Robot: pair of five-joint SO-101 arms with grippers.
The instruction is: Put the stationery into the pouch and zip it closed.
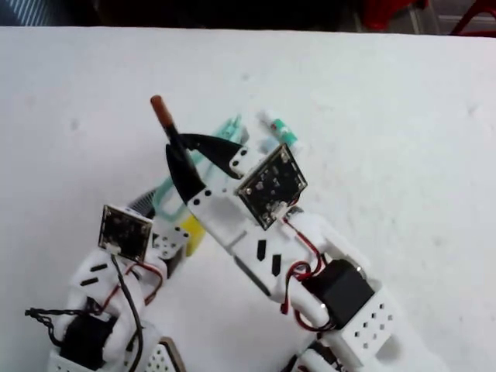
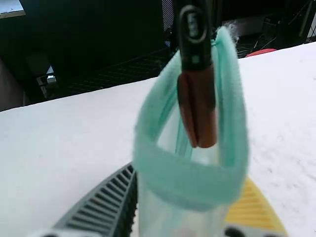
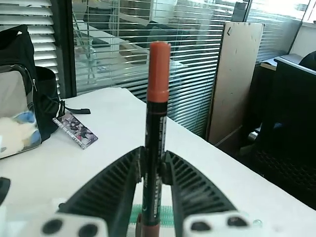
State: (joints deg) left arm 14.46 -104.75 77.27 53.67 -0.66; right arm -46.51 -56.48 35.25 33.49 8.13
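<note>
Our right gripper [image 3: 153,163] is clamped on the black barrel of a marker [image 3: 154,113], one ribbed jaw on each side. We see its reddish-brown cap standing up above the jaws. In the high view this gripper [image 1: 177,144] sits over the middle of the white table [image 1: 387,116], and the marker [image 1: 165,122] sticks out of it toward 11 o'clock. At about 7 o'clock from it, our left gripper [image 1: 167,217] is closed on one end of the teal pouch [image 1: 163,194]. In the left wrist view a grey finger [image 2: 106,207] and a yellow finger [image 2: 252,207] pinch the pouch [image 2: 182,182], whose mouth gapes open. The marker's brown lower end [image 2: 197,108] hangs in that mouth. A small green-and-white object [image 1: 280,130] lies at 1 o'clock, just beyond the pouch's far end.
</note>
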